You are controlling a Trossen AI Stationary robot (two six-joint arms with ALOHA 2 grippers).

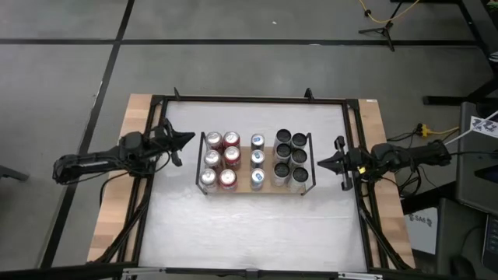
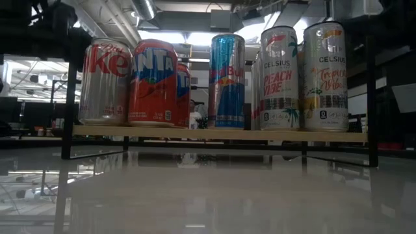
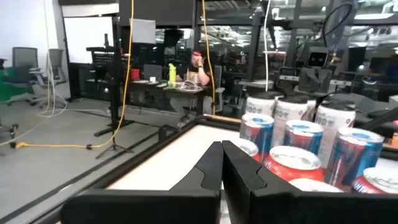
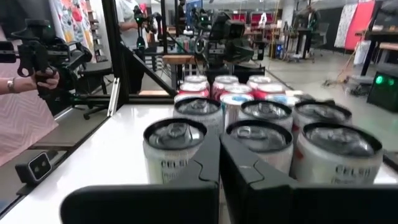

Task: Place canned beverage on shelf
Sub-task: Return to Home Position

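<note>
The shelf (image 1: 268,189), a light-brown board with black end rails, stands mid-table and carries several upright cans on their bases: red and silver soda cans (image 1: 221,160) at its left, blue-topped cans (image 1: 257,159) in the middle, dark-topped Celsius cans (image 1: 291,159) at its right. The low view shows them in a row (image 2: 227,81) on the board (image 2: 214,134). My left gripper (image 1: 190,138) is shut and empty, left of the shelf. My right gripper (image 1: 320,163) is shut and empty, right of the shelf; its wrist view shows the Celsius cans (image 4: 258,137) just ahead.
The white tabletop (image 1: 257,225) has a black frame (image 1: 257,99) around it, and both arms reach in over its side rails. A person (image 3: 198,65) sits at a desk beyond the table; another person's hand (image 4: 43,78) holds a device off the table.
</note>
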